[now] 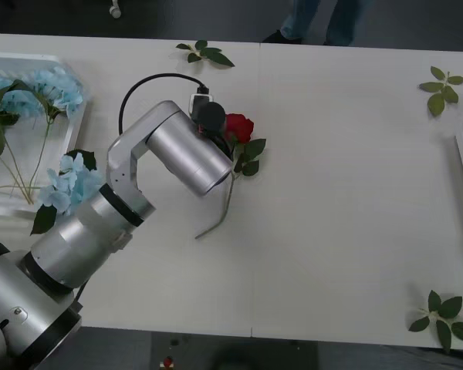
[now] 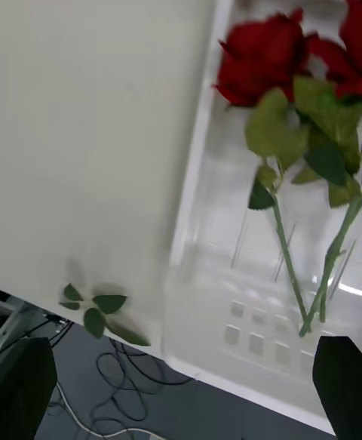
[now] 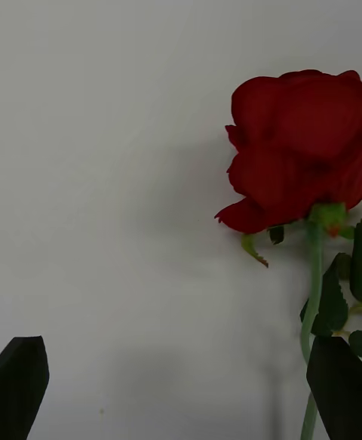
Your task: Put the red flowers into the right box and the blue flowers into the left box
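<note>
1. Right now a single red rose [image 1: 238,127] lies flat on the white table [image 1: 339,216], near its middle, bloom toward the far edge and stem trailing back toward the robot.
2. Over that rose hangs the left gripper [image 3: 181,387], its black fingers spread wide with nothing between them; the stem [image 3: 313,289] runs just beside one fingertip [image 3: 335,380].
3. Left of the rose, the left box [image 1: 76,123] already holds blue flowers [image 1: 42,86], and one more blue cluster [image 1: 71,185] rests against the box's near corner, partly under the arm.
4. Far to the rose's right, the right box [image 2: 197,153] sits at the table's edge with red roses [image 2: 264,55] lying inside; the right gripper [image 2: 181,387] hovers above it, fingers parted and empty.
5. Loose leaf sprigs [image 1: 440,316] lie scattered well away from the rose.
6. I'd judge the rose very light, with a soft fabric bloom that would crush or slip, and a thin stem that is likely stiffer but springy.
7. Best hold looks like the bare stem just below the bloom, above the leaves, so the head doesn't droop when lifted.
</note>
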`<state>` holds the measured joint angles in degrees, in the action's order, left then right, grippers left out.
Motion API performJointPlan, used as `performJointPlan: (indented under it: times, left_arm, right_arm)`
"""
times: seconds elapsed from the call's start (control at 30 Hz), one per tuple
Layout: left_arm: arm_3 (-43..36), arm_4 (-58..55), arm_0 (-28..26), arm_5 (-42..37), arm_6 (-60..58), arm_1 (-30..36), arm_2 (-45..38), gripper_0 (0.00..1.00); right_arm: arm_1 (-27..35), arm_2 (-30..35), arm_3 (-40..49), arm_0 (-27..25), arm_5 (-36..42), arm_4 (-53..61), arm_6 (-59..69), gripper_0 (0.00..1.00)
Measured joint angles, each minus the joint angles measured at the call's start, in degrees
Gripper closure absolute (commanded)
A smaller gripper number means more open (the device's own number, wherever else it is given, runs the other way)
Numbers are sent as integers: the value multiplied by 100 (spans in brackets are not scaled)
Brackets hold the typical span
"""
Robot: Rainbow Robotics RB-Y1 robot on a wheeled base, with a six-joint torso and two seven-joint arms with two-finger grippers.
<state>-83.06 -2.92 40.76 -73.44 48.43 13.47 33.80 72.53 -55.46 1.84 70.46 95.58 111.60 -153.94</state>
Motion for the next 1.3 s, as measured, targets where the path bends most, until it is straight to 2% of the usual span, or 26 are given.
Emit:
performJointPlan:
  times: [0.07, 0.17, 0.33, 0.5, 0.63, 0.73, 0.9, 1.1, 1.3]
  left_arm:
    - [194, 20, 48, 304, -123, -5, 148, 0]
    - [399, 20, 54, 705, -175, -5, 289, 0]
    - [545, -58, 54, 1073, -189, -5, 429, 0]
    - [547, -200, 54, 1207, -252, -5, 621, 0]
    - [548, -200, 54, 1267, -338, -5, 880, 0]
    - [549, -199, 54, 1267, -418, -5, 1053, 0]
    - [552, -167, 54, 1210, -488, -5, 1265, 0]
    - [570, 44, 54, 927, -545, -5, 1470, 0]
    - [906, 234, 57, 1000, -570, -8, 1565, 0]
  right_arm:
    - [101, -234, 269, 417, 202, 105, 1, 0]
    - [142, -366, 852, 655, 464, 685, 339, 0]
    - [141, -370, 2073, 546, 346, 1285, 2804, 0]
    - [303, -378, 3664, 379, -281, 1451, 3156, 0]
    - [696, -413, 5341, 136, -1060, 1528, 4833, 0]
    - [868, -498, 6097, 28, -1417, 1527, 5162, 0]
    - [905, -635, 6906, 18, -1905, 1230, 5286, 0]
    - [926, -635, 8317, 18, -2280, 471, 6322, 0]
    - [1122, -635, 9592, 18, -2543, -123, 7001, 0]
